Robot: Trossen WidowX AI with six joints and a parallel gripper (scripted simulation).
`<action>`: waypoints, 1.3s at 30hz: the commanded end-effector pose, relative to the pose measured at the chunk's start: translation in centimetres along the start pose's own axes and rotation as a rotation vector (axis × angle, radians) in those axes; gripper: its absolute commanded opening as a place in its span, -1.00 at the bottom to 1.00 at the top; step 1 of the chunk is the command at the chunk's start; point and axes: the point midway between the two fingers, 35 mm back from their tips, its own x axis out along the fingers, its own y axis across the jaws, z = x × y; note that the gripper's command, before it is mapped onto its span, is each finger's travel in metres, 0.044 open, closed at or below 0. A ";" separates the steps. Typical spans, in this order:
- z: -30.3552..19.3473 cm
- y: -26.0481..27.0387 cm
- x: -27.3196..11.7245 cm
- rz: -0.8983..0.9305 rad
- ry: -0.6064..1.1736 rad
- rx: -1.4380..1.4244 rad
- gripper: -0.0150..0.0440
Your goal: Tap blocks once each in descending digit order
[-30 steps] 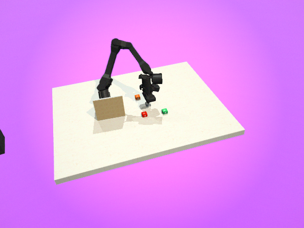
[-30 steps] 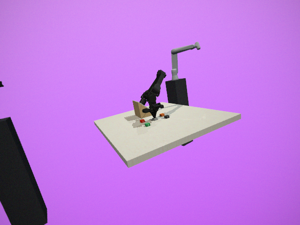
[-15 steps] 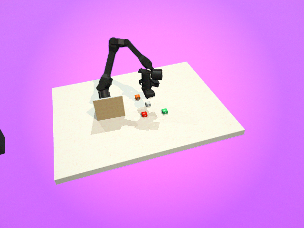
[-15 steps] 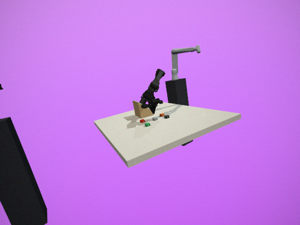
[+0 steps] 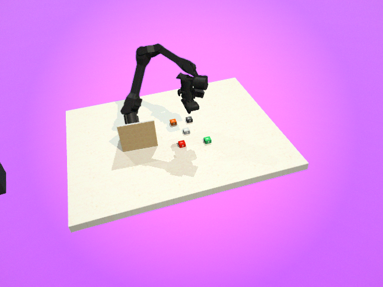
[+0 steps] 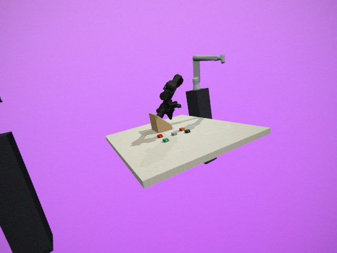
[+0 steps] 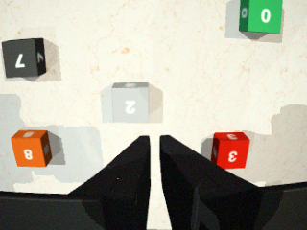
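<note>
Fingers of the gripper (image 5: 189,111) (image 6: 170,118) (image 7: 154,137): nearly together, nothing between, pointed down to make a small tapping tip; held above the table (image 5: 247,148) (image 6: 217,141) (image 7: 182,62), presumably for clearance between taps. Red 3 (image 5: 181,143) (image 6: 159,135) (image 7: 231,150) and orange 8 (image 5: 173,122) (image 6: 181,128) (image 7: 31,149): either side, nearest in the wrist view. Grey 2 (image 5: 186,131) (image 6: 174,133) (image 7: 129,103): between, slightly beyond. Black 7 (image 5: 188,119) (image 6: 187,131) (image 7: 23,58): farther. Green 0 (image 5: 207,140) (image 6: 165,140) (image 7: 265,15): farthest. All spaced apart, leaving room for single touches.
</note>
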 end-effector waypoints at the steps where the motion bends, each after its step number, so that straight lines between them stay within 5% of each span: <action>1: 2.4 -3.5 -0.3 -0.002 0.007 0.001 -0.42; 8: 5.8 -9.9 0.2 -0.004 0.005 -0.001 -0.42; 15: 5.9 -10.1 0.5 -0.004 0.005 -0.001 -0.42; 21: 5.9 -10.1 8.1 -0.001 0.004 -0.001 -0.42; 39: 5.9 -10.1 10.2 -0.001 0.004 -0.001 -0.42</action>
